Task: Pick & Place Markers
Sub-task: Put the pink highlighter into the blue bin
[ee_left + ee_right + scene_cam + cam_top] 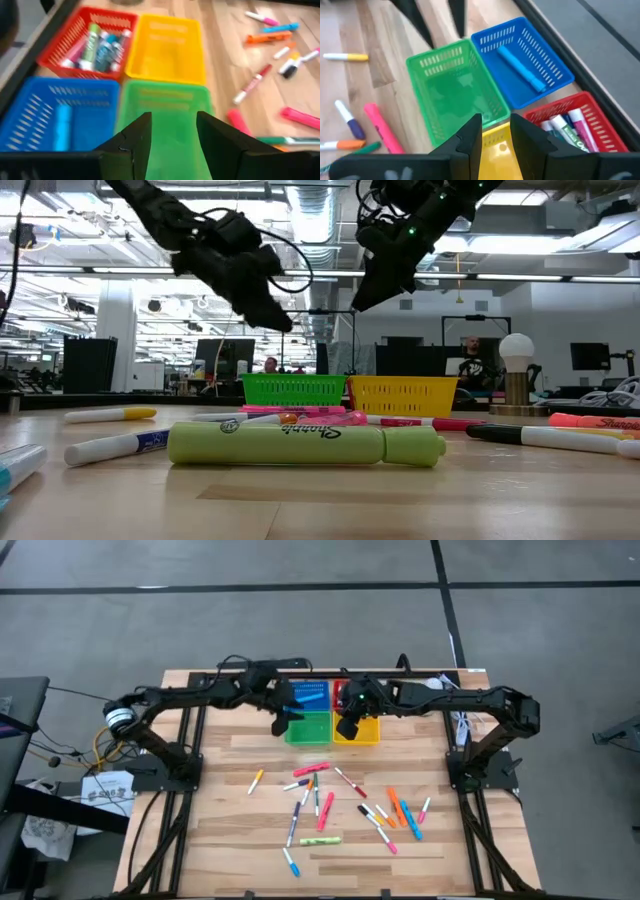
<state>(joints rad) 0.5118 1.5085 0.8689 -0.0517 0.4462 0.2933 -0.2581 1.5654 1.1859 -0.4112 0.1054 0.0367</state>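
Seen from overhead, two dark arms meet above a cluster of four coloured trays at the upper centre of the wooden table (240, 745), while the markers (318, 802) lie scattered across the lower middle of the frame, well apart from both grippers.

The left gripper (172, 132) hangs over the green tray (167, 107), its fingers apart with nothing between them. The right gripper (495, 132) hangs over the seam between the green tray and the yellow tray (495, 145), fingers likewise parted and empty.

The overhead camera cannot show what the red tray holds; the wrist cameras can. The left wrist view reveals several markers lying in the red tray (87, 42) and a single light-blue one in the blue tray (55, 117), with the green and yellow trays bare inside. The right wrist view confirms the blue marker (522, 67) lying diagonally in its tray.

The table-level camera alone shows both grippers raised clear above the tray rims, and a fat yellow-green highlighter (305, 444) filling the foreground at lower centre. Behind the table it takes in an open workroom with a person (470, 360) at right of centre.
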